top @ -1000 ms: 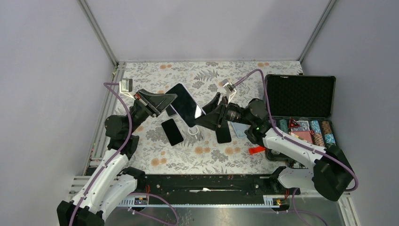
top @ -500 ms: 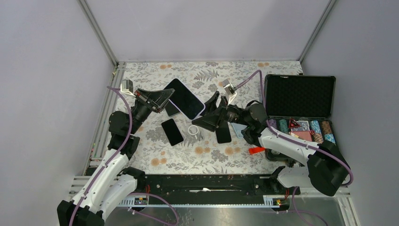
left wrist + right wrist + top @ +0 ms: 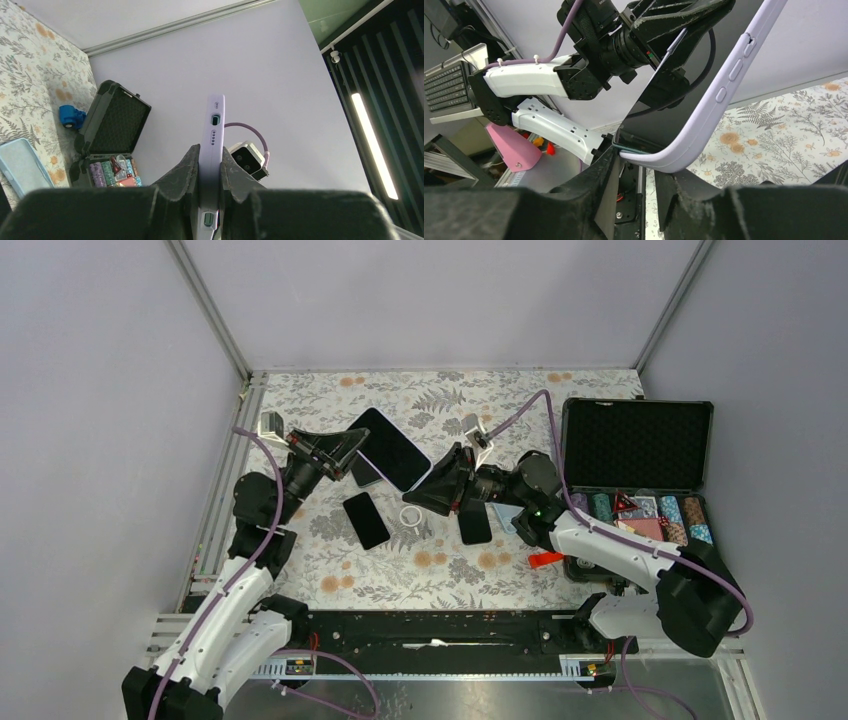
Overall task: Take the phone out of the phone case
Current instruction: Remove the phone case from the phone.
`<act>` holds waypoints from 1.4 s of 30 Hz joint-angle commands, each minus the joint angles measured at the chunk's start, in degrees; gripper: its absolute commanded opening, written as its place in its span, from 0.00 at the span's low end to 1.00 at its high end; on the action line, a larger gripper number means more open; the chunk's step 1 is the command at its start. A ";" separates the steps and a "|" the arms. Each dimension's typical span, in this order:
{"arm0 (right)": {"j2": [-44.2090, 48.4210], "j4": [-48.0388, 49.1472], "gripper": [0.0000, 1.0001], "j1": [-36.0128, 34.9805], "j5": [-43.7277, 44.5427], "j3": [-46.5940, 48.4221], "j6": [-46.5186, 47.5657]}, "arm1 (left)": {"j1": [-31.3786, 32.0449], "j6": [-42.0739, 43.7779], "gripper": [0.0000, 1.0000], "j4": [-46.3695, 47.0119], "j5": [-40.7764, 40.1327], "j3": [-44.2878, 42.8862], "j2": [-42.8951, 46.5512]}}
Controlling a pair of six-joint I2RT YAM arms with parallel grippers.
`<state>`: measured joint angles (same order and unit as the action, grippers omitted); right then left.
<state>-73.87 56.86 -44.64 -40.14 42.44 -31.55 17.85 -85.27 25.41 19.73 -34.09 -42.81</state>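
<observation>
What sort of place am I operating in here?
Most likely a robot lab test cell: plain grey wall panels framed by aluminium corner posts, a floral-patterned table cover, and a black mounting rail along the near edge.

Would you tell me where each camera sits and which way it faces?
Top external: above and behind, looking down at the table; both arms show.
Left wrist: on the left gripper, facing along its fingers, clamped on the cased phone.
Right wrist: on the right gripper, fingers visible, facing the left arm.
All share the cased phone.
</observation>
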 commanded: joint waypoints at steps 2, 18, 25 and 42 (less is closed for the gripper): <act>1.25 -4.79 0.31 -0.18 4.20 2.35 8.54 | 0.30 -6.25 0.00 7.29 1.44 -0.78 1.53; 0.18 -2.60 0.39 3.63 15.02 1.43 -7.99 | 0.35 -11.81 0.00 18.47 4.30 2.15 0.32; -0.38 1.98 0.22 6.26 18.00 -0.41 -19.04 | 0.35 -10.81 0.00 20.97 5.21 1.75 1.89; 0.87 -6.13 0.09 7.57 22.14 3.79 -27.40 | 0.44 -6.35 0.00 26.73 11.66 0.84 2.19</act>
<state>-71.81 53.76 -39.20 -27.75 44.07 -57.47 16.84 -88.47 38.96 19.44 -30.59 -43.99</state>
